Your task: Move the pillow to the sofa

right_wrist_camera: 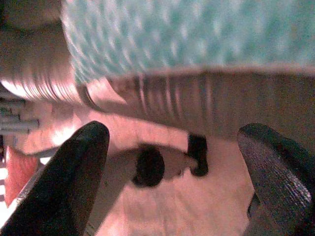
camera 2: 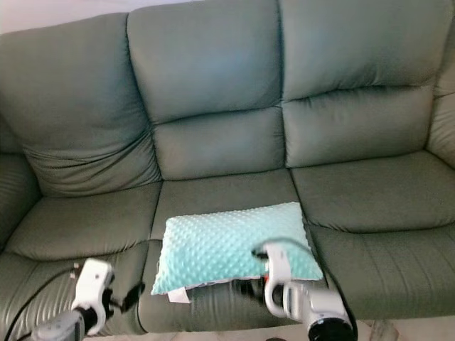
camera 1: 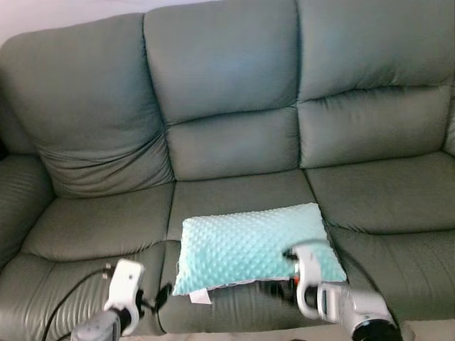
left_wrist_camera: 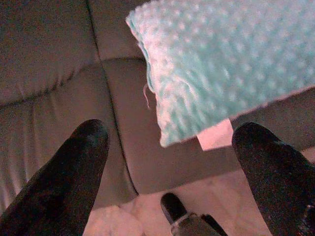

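Observation:
A mint-green dotted pillow (camera 1: 252, 245) lies flat on the middle seat of the grey-green sofa (camera 1: 234, 142), its front edge near the seat's front. A white tag hangs from its front left corner. My left gripper (camera 1: 158, 297) is low at the front left, just short of that corner, and is open. The left wrist view has the pillow (left_wrist_camera: 226, 64) beyond the spread black fingers (left_wrist_camera: 83, 152), untouched. My right gripper (camera 1: 279, 288) sits at the pillow's front right edge, open. In the right wrist view the pillow (right_wrist_camera: 197, 34) lies beyond the wide-apart fingers (right_wrist_camera: 86, 152).
The sofa has three seats, with bare cushions left (camera 1: 92, 227) and right (camera 1: 384, 192) of the pillow. A light floor (camera 1: 426, 330) runs below the sofa's front edge. A black cable (camera 1: 71, 298) trails from the left wrist.

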Motion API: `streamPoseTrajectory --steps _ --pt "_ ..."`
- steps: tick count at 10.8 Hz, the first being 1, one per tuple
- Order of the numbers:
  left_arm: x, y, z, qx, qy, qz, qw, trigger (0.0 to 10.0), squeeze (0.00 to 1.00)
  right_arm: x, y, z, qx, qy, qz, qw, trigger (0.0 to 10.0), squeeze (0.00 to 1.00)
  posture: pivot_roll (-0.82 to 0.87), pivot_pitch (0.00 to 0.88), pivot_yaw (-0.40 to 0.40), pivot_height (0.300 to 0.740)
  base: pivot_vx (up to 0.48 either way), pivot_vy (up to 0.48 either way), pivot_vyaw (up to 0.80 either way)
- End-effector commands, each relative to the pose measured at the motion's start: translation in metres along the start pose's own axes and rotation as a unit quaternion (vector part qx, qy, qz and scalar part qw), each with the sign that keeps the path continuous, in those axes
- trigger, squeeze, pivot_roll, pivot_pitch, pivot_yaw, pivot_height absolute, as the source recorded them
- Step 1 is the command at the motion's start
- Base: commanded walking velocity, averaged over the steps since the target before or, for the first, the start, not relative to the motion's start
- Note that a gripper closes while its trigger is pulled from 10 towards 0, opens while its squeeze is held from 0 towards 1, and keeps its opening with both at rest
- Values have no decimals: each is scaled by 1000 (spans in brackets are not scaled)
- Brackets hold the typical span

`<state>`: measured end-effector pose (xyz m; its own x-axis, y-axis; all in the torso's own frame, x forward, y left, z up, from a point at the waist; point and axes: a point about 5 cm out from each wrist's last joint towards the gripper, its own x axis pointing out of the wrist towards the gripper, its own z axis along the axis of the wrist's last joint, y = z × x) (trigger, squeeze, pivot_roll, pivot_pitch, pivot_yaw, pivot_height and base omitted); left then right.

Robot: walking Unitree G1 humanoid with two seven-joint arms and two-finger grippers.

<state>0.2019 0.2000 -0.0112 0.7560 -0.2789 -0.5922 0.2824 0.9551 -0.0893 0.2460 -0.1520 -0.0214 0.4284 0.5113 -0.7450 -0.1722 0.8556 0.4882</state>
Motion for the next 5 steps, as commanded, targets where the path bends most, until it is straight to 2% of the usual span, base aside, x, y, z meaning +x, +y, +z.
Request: streamPoseTrajectory --steps 1,2,3,4,5 --pt "-5 4 3 20 6 6 1000 10000 0 4 2 4 -9 -4 4 1000 10000 0 -190 103 154 740 0 0 0" --pt "-6 3 8 29 6 3 1000 10000 0 7 0 7 -39 2 5 999 10000 0 -185 108 155 740 0 0 0" --pt "-7 3 10 29 7 4 1000 10000 0 7 -3 9 -51 -8 -8 999 10000 0 -180 116 156 740 0 0 0" --pt "-8 3 11 35 8 4 999 10000 0 8 -10 9 -84 -21 -30 996 10000 0 -168 124 158 740 0 0 0" --pt "-10 3 12 37 8 5 999 10000 0 8 -17 6 -87 -32 -56 994 10000 0 -154 130 164 740 0 0 0"
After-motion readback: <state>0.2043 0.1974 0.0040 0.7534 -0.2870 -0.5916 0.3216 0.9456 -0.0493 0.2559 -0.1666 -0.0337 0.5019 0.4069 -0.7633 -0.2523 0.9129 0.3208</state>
